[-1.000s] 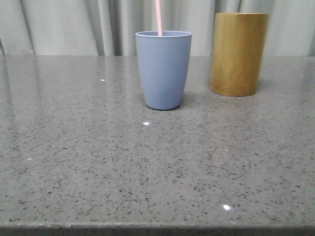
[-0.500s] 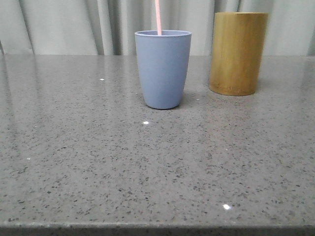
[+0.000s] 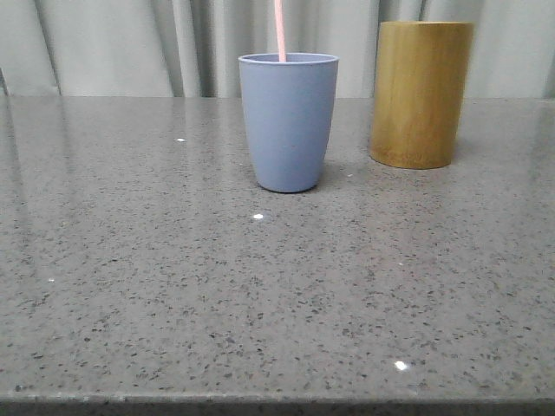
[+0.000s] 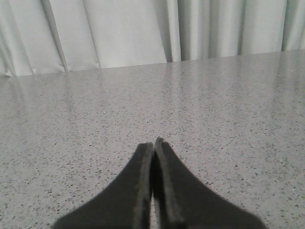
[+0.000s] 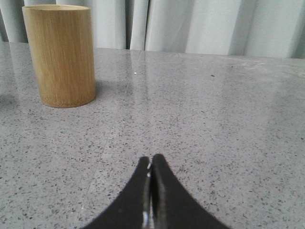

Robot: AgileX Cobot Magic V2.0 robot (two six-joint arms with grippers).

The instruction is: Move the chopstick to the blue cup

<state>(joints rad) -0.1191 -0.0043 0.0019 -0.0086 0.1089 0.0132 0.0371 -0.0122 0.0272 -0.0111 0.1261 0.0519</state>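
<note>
Both tools closed, L (image 4: 153,143) & R (image 5: 151,160); chopstick (image 3: 280,30) upright in blue cup (image 3: 288,121).

Grey speckled table (image 3: 260,295), pale curtains (image 3: 121,48) behind

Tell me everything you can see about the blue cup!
The blue cup is a plain greyish-blue tumbler with a matte finish, maybe plastic, and no handle. It is wide at the rim and narrows to a rounded bottom. It stands upright on the speckled grey table, left of the tan wooden holder and not touching it. A thin pink chopstick sticks up out of it, near the back of the rim.
</note>
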